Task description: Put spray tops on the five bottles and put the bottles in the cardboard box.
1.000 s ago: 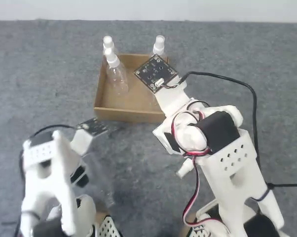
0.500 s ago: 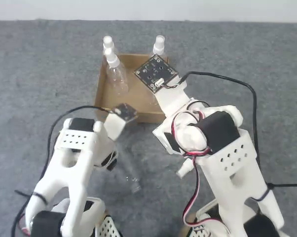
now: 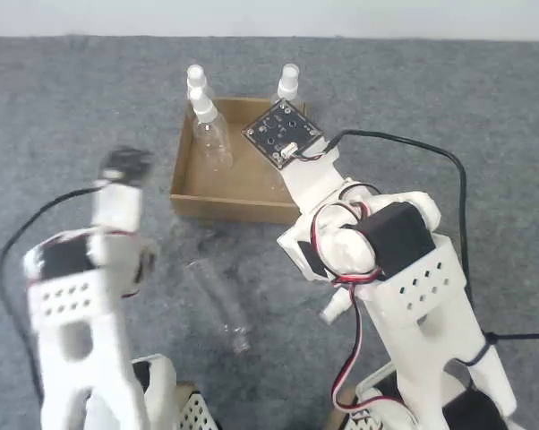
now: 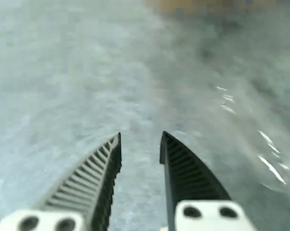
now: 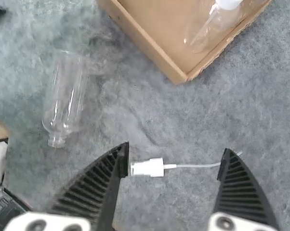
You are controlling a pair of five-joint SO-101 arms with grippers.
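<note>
A clear bottle without a top (image 3: 220, 305) lies on its side on the grey carpet in front of the cardboard box (image 3: 187, 170). In the right wrist view that bottle (image 5: 65, 98) lies off to one side. A white spray top with its thin tube (image 5: 147, 168) rests on the carpet between the fingers of my right gripper (image 5: 175, 149), which is open and not touching it. Four capped bottles stand at the box: two (image 3: 211, 130) (image 3: 198, 81) at its left and two at its right. My left gripper (image 4: 140, 137) hangs slightly open over bare carpet, holding nothing.
The left arm (image 3: 117, 206) stands to the left of the box. The right arm (image 3: 341, 233) leans over the box's near right corner, its black cable (image 3: 431, 157) trailing to the right. Open carpet lies to the far left and far right.
My left arm swung across toward the box, then away to the left, leaving the topless bottle exposed on the carpet. The right arm has stayed still.
</note>
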